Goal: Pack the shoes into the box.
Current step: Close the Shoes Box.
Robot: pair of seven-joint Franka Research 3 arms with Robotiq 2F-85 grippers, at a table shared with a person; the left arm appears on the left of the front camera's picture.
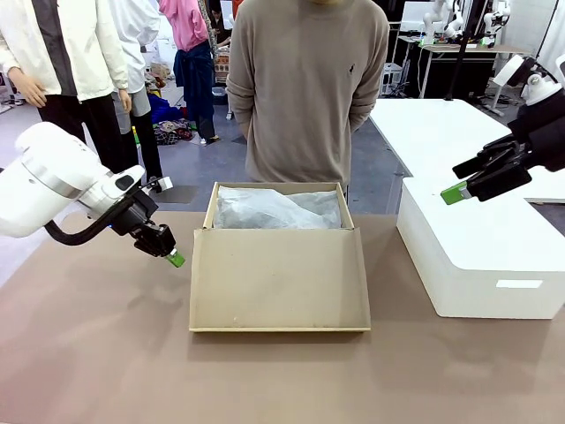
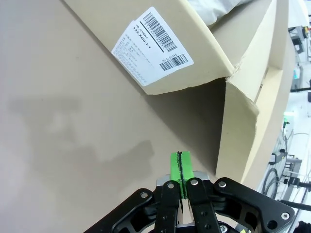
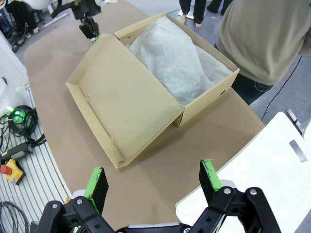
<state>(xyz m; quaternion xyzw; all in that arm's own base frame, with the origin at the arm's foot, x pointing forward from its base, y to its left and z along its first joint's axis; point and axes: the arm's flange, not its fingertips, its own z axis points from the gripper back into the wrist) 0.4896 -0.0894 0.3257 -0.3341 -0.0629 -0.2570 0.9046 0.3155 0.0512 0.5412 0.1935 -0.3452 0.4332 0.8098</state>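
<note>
The brown cardboard box (image 1: 348, 210) stands open at the table's middle, its flap lid (image 1: 278, 278) lying flat toward me. Crumpled white tissue paper (image 1: 274, 210) fills the inside; the shoes are hidden. My left gripper (image 1: 175, 259) is shut with nothing in it, its green pads pressed together just beside the lid's left edge, low over the table. In the left wrist view the shut gripper (image 2: 180, 162) points at the box wall (image 2: 97, 29) with its barcode label. My right gripper (image 1: 468, 181) hangs open above the white block; from its wrist the gripper (image 3: 152, 171) looks down on the box (image 3: 209, 97).
A large white rectangular block (image 1: 481, 256) sits on the table's right side under my right arm. A person (image 1: 305, 88) in a beige sweater stands right behind the box, hands out of sight. Bare brown tabletop (image 1: 97, 353) lies in front and to the left.
</note>
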